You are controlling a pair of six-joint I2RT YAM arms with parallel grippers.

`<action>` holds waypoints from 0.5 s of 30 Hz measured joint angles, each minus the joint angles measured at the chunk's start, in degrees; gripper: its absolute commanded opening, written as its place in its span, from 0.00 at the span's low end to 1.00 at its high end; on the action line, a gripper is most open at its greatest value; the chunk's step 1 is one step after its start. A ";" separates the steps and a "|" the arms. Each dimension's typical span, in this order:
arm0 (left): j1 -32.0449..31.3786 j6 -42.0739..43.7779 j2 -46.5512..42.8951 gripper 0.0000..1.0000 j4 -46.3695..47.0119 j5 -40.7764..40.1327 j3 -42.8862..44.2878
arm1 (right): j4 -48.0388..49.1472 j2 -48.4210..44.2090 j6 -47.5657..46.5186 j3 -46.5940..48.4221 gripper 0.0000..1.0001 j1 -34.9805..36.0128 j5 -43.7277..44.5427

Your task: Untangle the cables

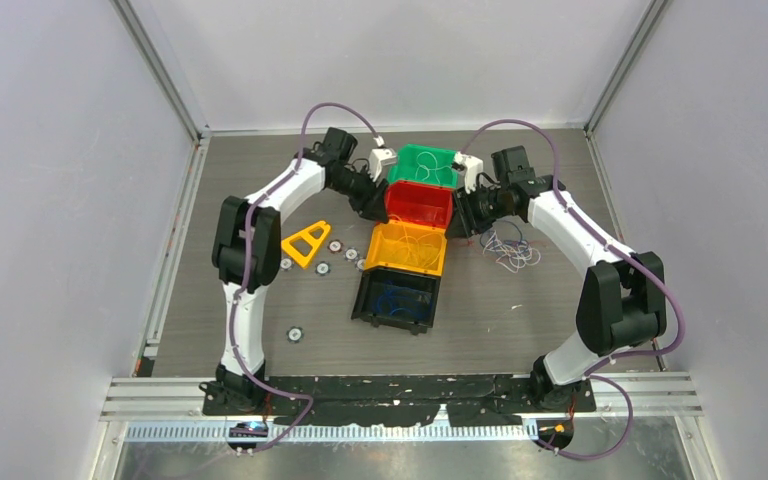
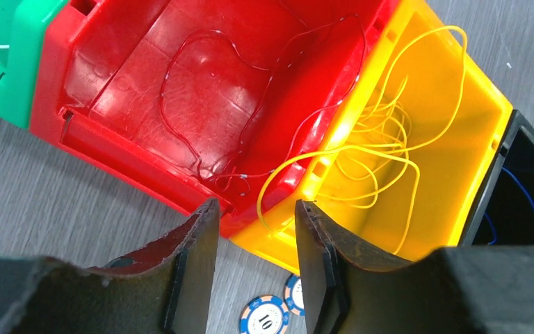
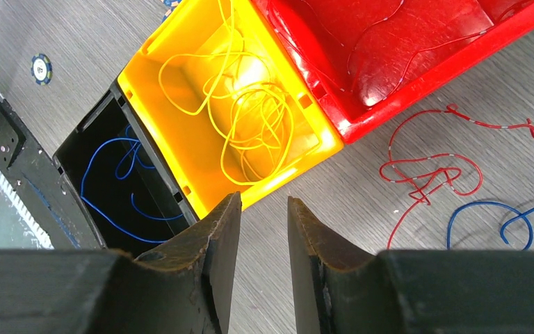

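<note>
The cables are sorted by colour into a row of bins. A thin red strand (image 2: 229,182) lies in the red bin (image 2: 111,149), and yellow loops (image 2: 379,147) fill the yellow bin (image 2: 483,132), one loop draped over the shared wall. Blue wire (image 3: 118,160) lies in the black bin (image 3: 76,149). Loose red cable (image 3: 427,165) and blue cable (image 3: 490,204) lie on the table, part of a mixed tangle (image 1: 510,248). My left gripper (image 2: 257,209) is open and empty above the near wall between the red and yellow bins. My right gripper (image 3: 263,202) is open and empty over the table beside the yellow bin.
A green bin (image 1: 425,163) heads the row at the back. Poker chips (image 2: 264,321) lie left of the bins, with another (image 1: 295,334) nearer the front. A yellow triangular frame (image 1: 307,243) sits left of the chips. White walls enclose the table.
</note>
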 measured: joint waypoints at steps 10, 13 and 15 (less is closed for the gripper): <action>-0.76 -3.17 0.07 0.25 -0.31 2.01 0.17 | -0.26 0.00 -0.57 0.00 0.37 -0.20 0.61; -0.76 -3.37 -0.74 0.14 0.68 2.58 -1.55 | -0.31 0.00 -0.57 0.00 0.37 -0.39 0.63; -0.76 -3.37 -1.66 0.04 1.73 2.71 -2.99 | -0.35 0.00 -0.57 0.00 0.37 -0.39 0.63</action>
